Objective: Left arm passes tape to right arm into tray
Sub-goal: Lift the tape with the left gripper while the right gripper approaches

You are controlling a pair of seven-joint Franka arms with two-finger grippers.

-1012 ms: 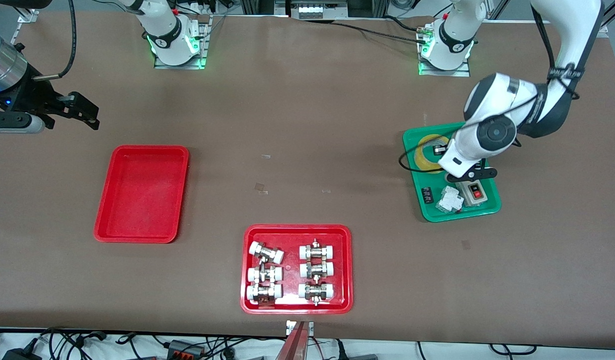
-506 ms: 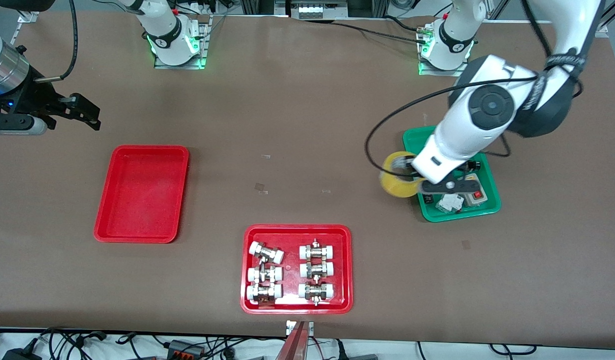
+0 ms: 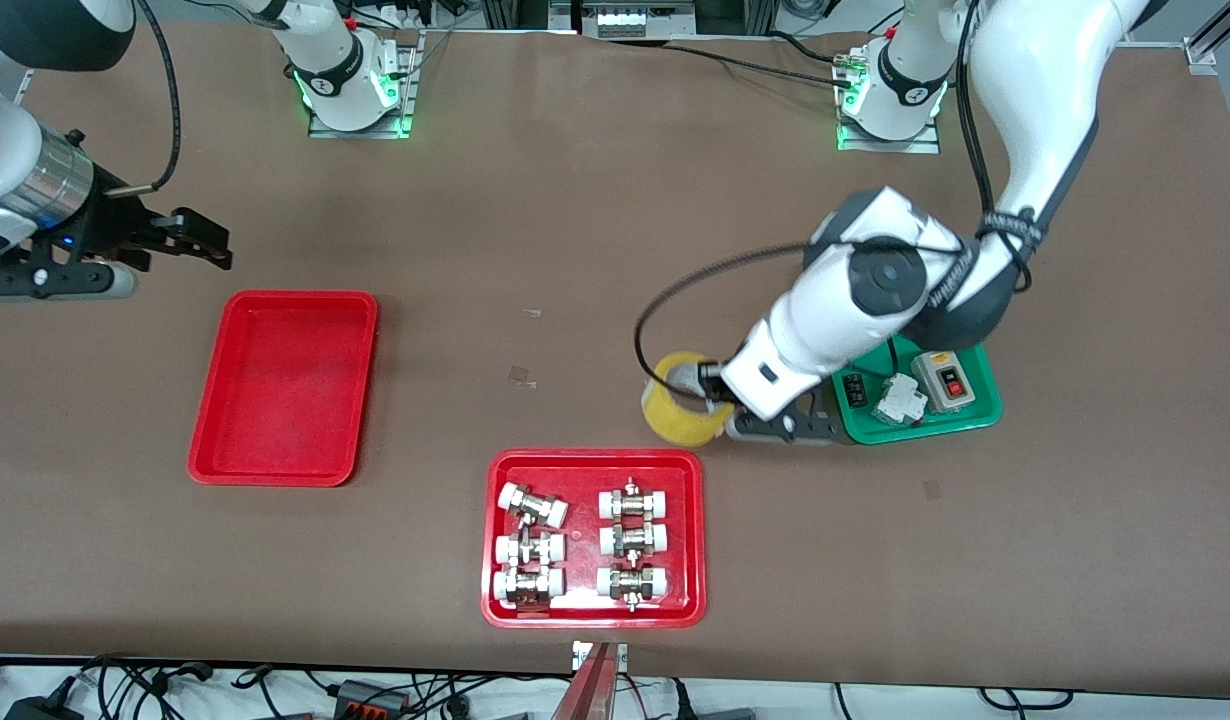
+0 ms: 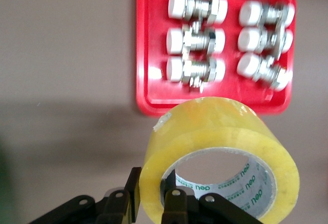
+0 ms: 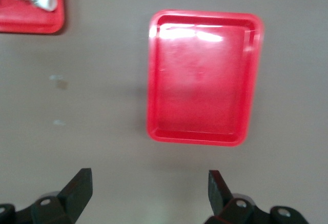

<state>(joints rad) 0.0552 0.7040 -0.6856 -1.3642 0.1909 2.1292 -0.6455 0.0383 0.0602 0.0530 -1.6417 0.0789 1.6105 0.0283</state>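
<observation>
Currently the left gripper [image 3: 713,392] is clamped through the wall of the translucent yellow ring-shaped tape roll [image 3: 681,411], holding it in the air over bare table above the red tray of white-capped metal fittings [image 3: 497,600]. Meanwhile the right gripper [image 3: 210,250], its fingers spread wide and holding nothing, hovers over the table beside the shallow plain red plastic tray [image 3: 283,386].

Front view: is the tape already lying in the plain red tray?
No, the tape is held in the left claw over bare table, and the plain red tray holds nothing.
</observation>
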